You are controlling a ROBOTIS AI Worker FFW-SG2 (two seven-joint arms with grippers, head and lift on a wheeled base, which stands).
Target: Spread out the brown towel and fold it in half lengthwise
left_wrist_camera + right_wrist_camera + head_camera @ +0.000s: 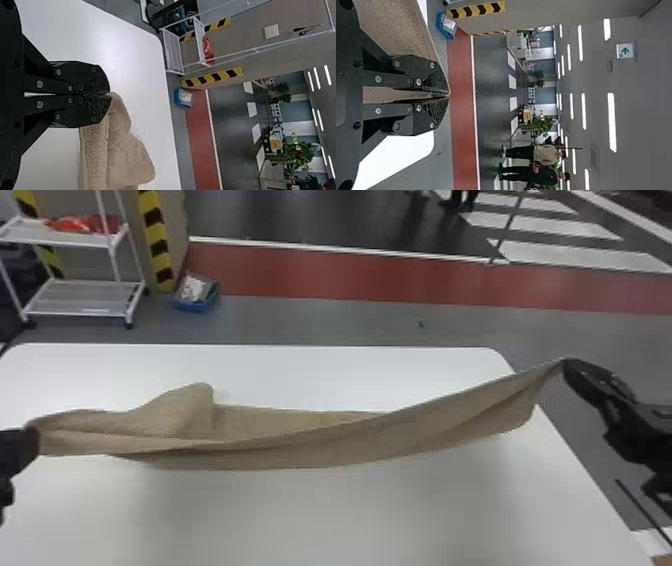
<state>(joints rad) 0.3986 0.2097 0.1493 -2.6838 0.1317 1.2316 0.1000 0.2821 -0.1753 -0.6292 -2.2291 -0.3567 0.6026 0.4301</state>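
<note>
Where the brown towel (310, 447) lies: in a long band across the middle of the head view, over the white table (325, 520), its right end raised past the table's right edge, above the grey floor (560, 335).
Left gripper (110, 94): closed on a bunched end of the cloth, at the left edge of the head view.
Right gripper (449, 95): closed on a corner, tips together, at the right of the head view and higher than its partner.
Corner hold: the cloth seems caught only near the tips, so a hard sideways pull could drag it free and drop that end.
Hump of cloth (192, 405): stands up left of centre in the head view; if the band were laid down as it is, this part could be trapped as a lump and spoil the spread.
Slanted edge: since one end sits higher, lowering both arms equally might set the left down first and leave the towel skewed, its lengthwise fold running crooked.
Table edge: with the right end so far out, cloth released there would probably droop over the side and pull the rest along.
</note>
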